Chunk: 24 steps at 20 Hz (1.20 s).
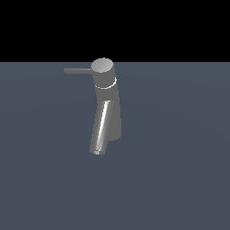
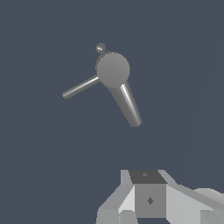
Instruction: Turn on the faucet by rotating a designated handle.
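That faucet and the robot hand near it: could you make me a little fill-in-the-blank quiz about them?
1. The thin handle sticks out from the faucet's round ____.
2. In the exterior view, the handle points toward the picture's ____.
3. The gripper shows only in the ____ view.

Missing words: cap; left; wrist

Side-on exterior; overhead wrist; shared faucet (image 1: 107,105).

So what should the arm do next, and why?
Probably move the gripper toward the thin handle jutting sideways from the faucet cap. The wrist view shows the gripper well short of the faucet, touching nothing, and the exterior view shows no arm near it.
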{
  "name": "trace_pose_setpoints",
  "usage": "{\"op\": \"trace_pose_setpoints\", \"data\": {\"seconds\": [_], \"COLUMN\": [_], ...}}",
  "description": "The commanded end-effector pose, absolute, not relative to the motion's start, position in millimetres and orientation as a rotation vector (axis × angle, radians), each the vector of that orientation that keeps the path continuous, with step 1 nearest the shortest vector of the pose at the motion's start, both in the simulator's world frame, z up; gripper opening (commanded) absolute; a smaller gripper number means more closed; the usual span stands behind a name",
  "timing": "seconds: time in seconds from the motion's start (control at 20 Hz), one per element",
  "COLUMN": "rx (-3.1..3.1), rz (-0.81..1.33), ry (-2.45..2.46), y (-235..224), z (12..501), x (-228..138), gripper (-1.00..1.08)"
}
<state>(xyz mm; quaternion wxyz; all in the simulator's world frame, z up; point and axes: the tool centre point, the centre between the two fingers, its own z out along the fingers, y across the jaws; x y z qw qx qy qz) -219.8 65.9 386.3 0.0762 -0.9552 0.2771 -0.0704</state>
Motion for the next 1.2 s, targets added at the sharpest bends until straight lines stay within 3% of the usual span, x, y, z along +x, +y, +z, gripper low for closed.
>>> {"op": "trace_pose_setpoints", "data": {"seconds": [0.0, 1.15], "rx": [-2.814, -2.295], "rz": [-0.241, -0.465], "ry": [0.923, 1.590], "y": [73, 115], "z": [378, 320], "x": [-213, -125], "gripper": [-1.00, -1.00]}}
